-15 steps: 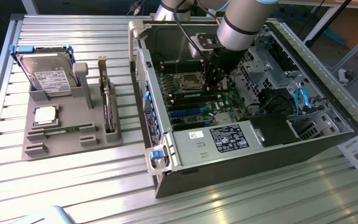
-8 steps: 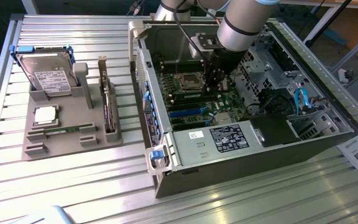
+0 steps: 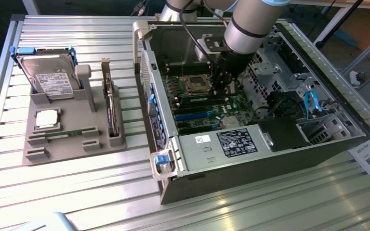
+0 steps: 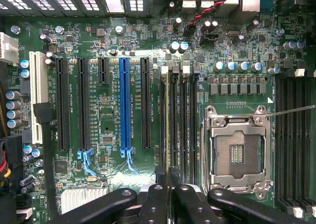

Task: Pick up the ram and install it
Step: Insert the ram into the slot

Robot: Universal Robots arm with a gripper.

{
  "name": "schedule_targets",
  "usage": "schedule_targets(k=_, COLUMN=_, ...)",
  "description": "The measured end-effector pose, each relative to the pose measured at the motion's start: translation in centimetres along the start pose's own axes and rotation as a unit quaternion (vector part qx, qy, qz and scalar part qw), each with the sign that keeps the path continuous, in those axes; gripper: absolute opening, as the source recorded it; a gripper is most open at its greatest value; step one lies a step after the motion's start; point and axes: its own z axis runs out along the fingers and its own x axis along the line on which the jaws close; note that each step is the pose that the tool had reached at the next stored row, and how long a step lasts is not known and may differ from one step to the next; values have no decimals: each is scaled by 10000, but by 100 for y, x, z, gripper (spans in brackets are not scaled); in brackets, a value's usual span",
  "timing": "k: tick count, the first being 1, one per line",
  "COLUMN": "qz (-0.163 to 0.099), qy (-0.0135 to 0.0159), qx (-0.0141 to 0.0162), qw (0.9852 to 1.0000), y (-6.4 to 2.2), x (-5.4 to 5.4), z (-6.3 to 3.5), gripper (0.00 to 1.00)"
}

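Gripper (image 4: pixel 167 183) nearly closed — pinching the ram (image 4: pixel 168 120), stick edge-on between its jaws, over motherboard (image 4: pixel 106 120)

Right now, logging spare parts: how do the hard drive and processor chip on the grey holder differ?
The hard drive is larger and propped at a slant; the processor chip is smaller and lies flat. The hard drive carries blue rails, the processor chip none. Both sit in the grey holder.
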Motion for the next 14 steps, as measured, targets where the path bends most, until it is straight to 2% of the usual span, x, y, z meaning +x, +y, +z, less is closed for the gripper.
schedule_targets(k=14, qz=0, qy=-4, qx=1, qw=10000, y=-6, x=2, z=27, gripper=12)
